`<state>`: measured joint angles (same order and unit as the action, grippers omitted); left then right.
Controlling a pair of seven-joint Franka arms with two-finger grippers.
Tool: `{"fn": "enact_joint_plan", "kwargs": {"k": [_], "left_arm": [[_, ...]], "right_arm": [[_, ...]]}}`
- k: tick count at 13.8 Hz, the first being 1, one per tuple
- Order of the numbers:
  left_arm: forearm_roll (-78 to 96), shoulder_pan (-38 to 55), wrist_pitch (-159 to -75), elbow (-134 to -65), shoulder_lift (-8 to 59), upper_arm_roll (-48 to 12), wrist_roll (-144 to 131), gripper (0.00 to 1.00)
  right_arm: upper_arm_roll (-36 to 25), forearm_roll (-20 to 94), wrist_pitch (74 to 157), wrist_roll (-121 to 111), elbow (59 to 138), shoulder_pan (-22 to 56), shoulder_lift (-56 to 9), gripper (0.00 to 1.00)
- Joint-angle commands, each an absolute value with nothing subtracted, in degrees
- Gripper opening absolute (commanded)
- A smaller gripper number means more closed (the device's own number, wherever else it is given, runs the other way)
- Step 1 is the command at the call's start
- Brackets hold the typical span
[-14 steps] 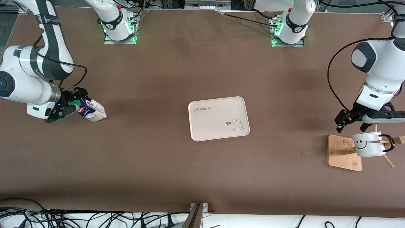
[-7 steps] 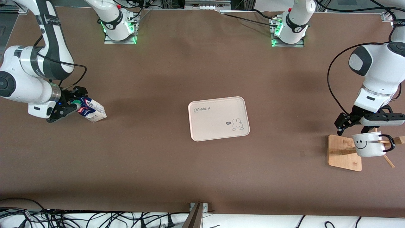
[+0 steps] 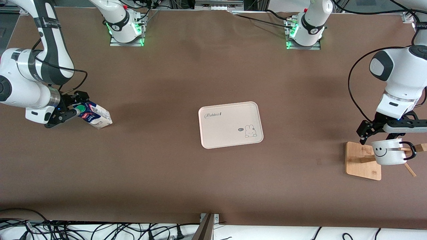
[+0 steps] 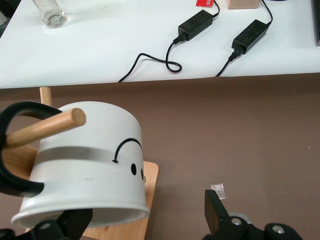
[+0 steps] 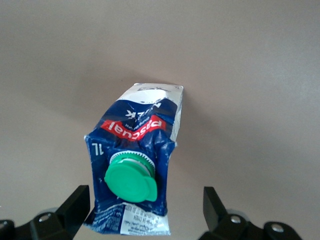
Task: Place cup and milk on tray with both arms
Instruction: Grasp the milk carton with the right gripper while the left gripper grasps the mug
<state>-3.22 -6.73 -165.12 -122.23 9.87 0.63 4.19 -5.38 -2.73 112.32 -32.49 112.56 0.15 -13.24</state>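
The pink-cream tray lies flat at the table's middle with nothing on it. The blue and white milk carton stands near the right arm's end. My right gripper is open with a finger on each side of the carton's green-capped top; it is open in the right wrist view too. The white smiley cup hangs on a wooden peg of a rack near the left arm's end. My left gripper is open just above the cup, fingers astride its rim.
The rack's square wooden base lies under the cup, with more pegs sticking out. Power adapters and cables lie on a white surface past the table edge. Cables run along the near edge. Arm bases stand at the back.
My right gripper has drawn slightly toward its end of the table at the carton's top. My left gripper has shifted a little over the cup. The carton, cup and tray have not moved.
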Motion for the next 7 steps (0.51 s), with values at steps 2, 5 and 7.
{"fn": "enact_joint_plan", "kwargs": {"k": [2, 5, 7], "left_arm": [[-4.48, -6.33, -165.85, -121.99, 10.19, 1.14, 4.31, 0.83], [-4.31, -6.33, -166.03, -121.82, 10.2, 1.23, 4.31, 0.76], [-4.39, -6.33, -166.03, -121.9, 10.11, 1.23, 4.31, 0.7]], "right_arm": [[-4.83, -2.99, 113.47, -32.52, 113.99, -0.35, -13.09, 1.0], [-4.66, -2.9, 113.64, -32.52, 113.99, -0.09, -13.18, 1.0], [-4.48, -2.81, 113.64, -32.52, 113.99, -0.09, -13.18, 1.0]]}}
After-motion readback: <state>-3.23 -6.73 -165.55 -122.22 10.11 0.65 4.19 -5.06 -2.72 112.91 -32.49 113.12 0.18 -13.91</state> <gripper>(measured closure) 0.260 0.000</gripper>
